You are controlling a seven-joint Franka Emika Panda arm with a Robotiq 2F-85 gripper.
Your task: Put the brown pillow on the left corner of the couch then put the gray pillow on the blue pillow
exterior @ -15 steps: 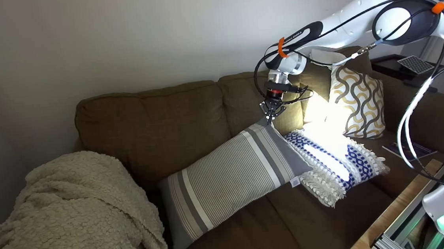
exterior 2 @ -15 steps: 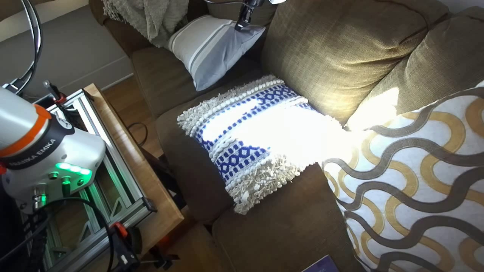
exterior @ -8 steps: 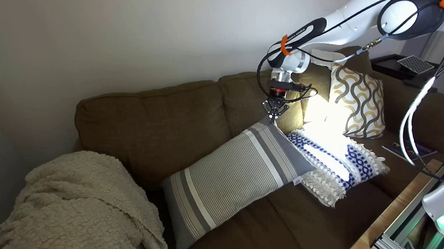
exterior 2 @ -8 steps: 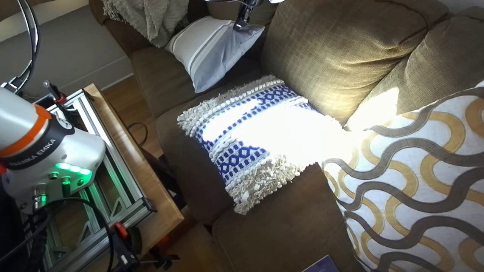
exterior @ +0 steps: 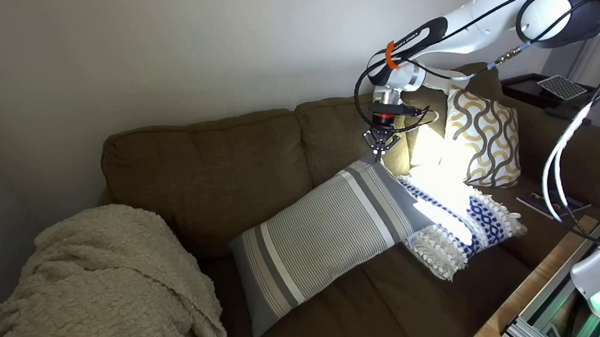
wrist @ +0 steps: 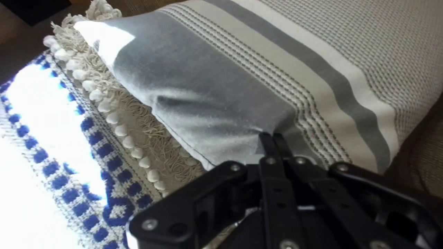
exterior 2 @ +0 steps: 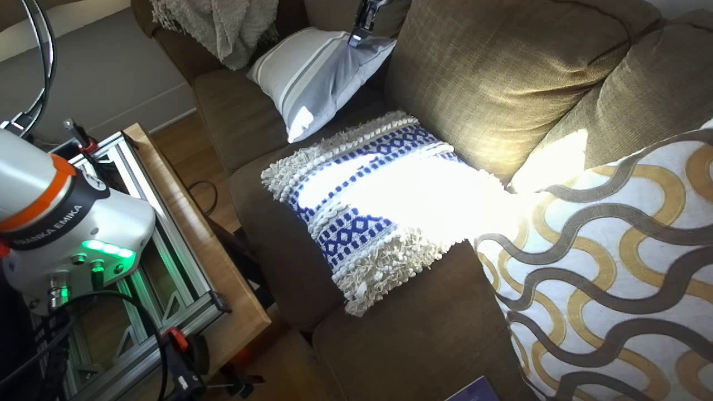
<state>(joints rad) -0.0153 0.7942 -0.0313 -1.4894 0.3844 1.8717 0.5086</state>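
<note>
Gripped at one end, the long gray-striped fabric pillow [exterior: 327, 241] stretches one way from the pincer [exterior: 378, 158]; the squarish blue-and-white knit pillow [exterior 2: 367, 203] lies lower, the other way.

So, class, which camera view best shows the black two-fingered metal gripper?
The wrist view: the black two-fingered metal gripper fills the lower foreground, jaws nearly together, pinching the long gray striped fabric pillow. Both exterior views show the gripper far smaller, near a corner of that pillow; in an exterior view, the top edge crops the gripper.
</note>
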